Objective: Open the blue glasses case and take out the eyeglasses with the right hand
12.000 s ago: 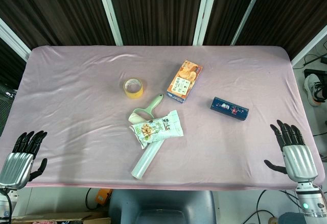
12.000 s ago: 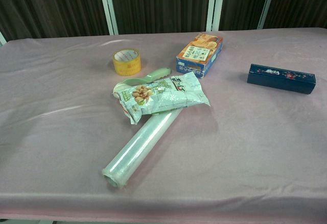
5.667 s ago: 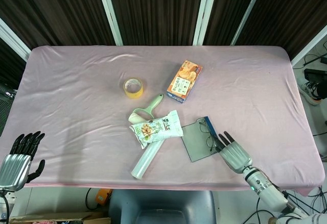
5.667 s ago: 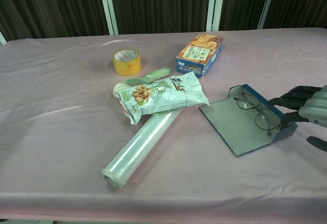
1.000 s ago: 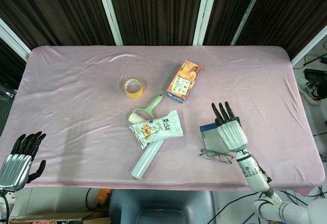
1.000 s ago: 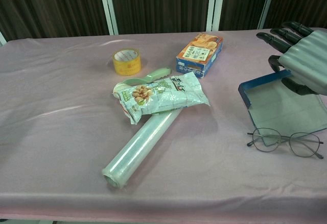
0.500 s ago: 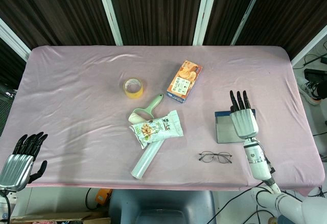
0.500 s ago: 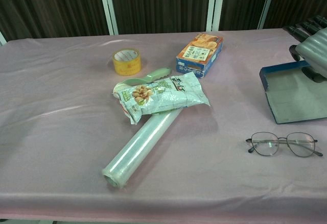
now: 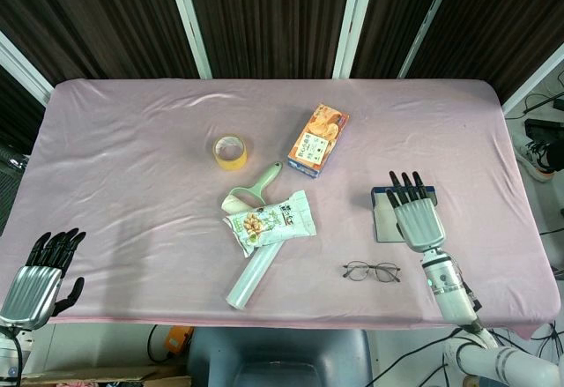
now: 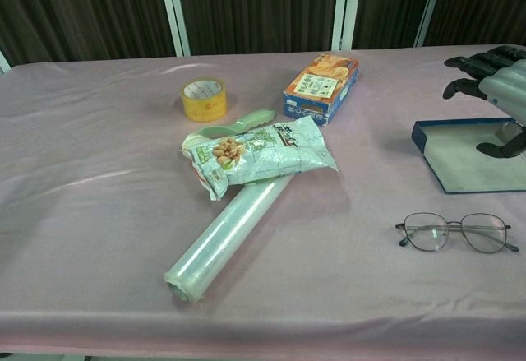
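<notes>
Hovering with fingers spread and empty above the opened blue glasses case point(image 10: 472, 157), the right hand point(image 9: 418, 216) has just let it settle flat; the eyeglasses point(image 10: 458, 232) lie on the cloth just in front of the case, so the task looks done.

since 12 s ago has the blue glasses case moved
Yes. The blue glasses case now lies open, further toward the near table edge from the snack box than before, under the right robot hand.
</notes>
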You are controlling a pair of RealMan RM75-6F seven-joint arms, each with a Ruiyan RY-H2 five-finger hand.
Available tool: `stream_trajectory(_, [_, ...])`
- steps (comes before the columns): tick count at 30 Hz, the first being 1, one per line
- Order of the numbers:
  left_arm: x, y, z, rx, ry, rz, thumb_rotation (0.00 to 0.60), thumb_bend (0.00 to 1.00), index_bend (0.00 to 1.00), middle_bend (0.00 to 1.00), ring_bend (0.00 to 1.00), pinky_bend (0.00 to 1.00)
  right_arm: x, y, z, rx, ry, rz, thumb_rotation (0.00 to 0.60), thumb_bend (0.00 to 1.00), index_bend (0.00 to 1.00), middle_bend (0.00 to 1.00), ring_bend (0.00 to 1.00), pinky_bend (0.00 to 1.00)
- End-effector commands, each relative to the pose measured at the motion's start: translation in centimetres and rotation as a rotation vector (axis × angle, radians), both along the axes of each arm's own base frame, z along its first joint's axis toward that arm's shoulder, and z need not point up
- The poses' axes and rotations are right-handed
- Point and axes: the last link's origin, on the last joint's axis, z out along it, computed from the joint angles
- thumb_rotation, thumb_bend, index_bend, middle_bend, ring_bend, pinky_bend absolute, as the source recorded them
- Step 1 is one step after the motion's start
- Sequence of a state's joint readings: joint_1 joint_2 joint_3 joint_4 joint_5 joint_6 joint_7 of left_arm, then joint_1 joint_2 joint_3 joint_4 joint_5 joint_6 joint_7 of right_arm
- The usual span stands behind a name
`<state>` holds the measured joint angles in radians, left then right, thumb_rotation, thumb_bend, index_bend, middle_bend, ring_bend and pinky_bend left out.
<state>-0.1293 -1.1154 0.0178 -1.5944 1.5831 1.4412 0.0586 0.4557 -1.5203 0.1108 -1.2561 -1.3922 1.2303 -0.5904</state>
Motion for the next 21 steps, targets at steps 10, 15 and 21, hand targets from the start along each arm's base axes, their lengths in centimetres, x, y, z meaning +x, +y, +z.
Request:
stream_trajectory(10, [0.1, -0.2, -0.2, -0.002, 0.012, -0.011, 0.600, 0.42, 0.00, 0.04, 0.07, 0.05, 0.3, 6.0, 1.4, 0.261, -0.116, 0.007, 0.600, 0.47, 0.56, 0.01, 0.00, 0.00])
stream_trajectory(15, [0.1, -0.3, -0.1, -0.002, 0.010, -0.013, 0.600, 0.43, 0.00, 0.04, 0.07, 0.05, -0.4, 5.8, -0.1, 0.323, -0.118, -0.043, 0.600, 0.51, 0.57, 0.01, 0.00, 0.00])
stream_trajectory(21, [0.1, -0.3, 0.1, 0.004, 0.005, -0.010, 0.600, 0.43, 0.00, 0.04, 0.07, 0.05, -0.4, 5.9, -1.3, 0.358, -0.127, -0.053, 0.600, 0.52, 0.57, 0.01, 0.00, 0.00])
